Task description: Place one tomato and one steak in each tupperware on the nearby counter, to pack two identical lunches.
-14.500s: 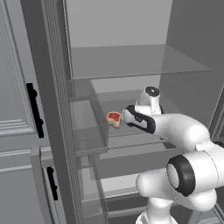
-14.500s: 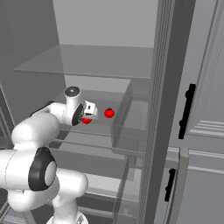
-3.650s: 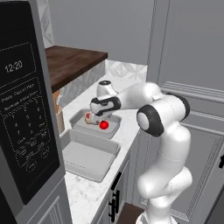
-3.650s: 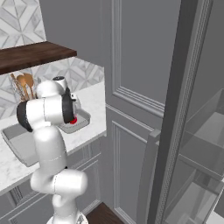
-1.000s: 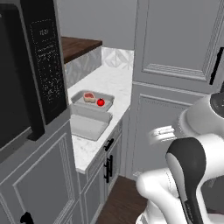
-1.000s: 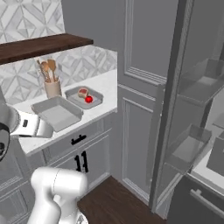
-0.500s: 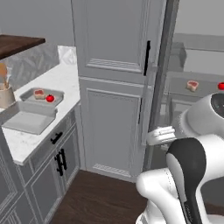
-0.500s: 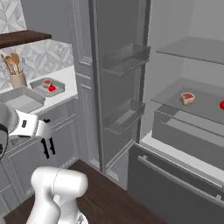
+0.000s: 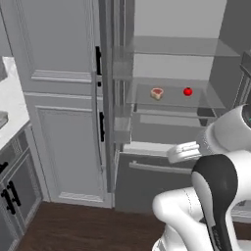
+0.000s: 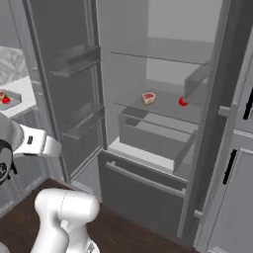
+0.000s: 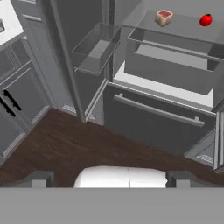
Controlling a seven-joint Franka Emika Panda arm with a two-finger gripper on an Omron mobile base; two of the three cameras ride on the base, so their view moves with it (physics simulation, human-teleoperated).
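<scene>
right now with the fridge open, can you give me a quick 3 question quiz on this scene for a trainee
1. True or false: the steak and the tomato lie on the same glass shelf of the open fridge.
2. Multiple choice: in the right base view, the tomato lies A) left of the steak, B) right of the steak, C) in the drawer below.
3. Short answer: is the gripper holding anything?

Key
1. True; both rest on that shelf, apart from each other.
2. B.
3. No; the fingertips at the bottom of the hand view stand wide apart with nothing between them.
</scene>
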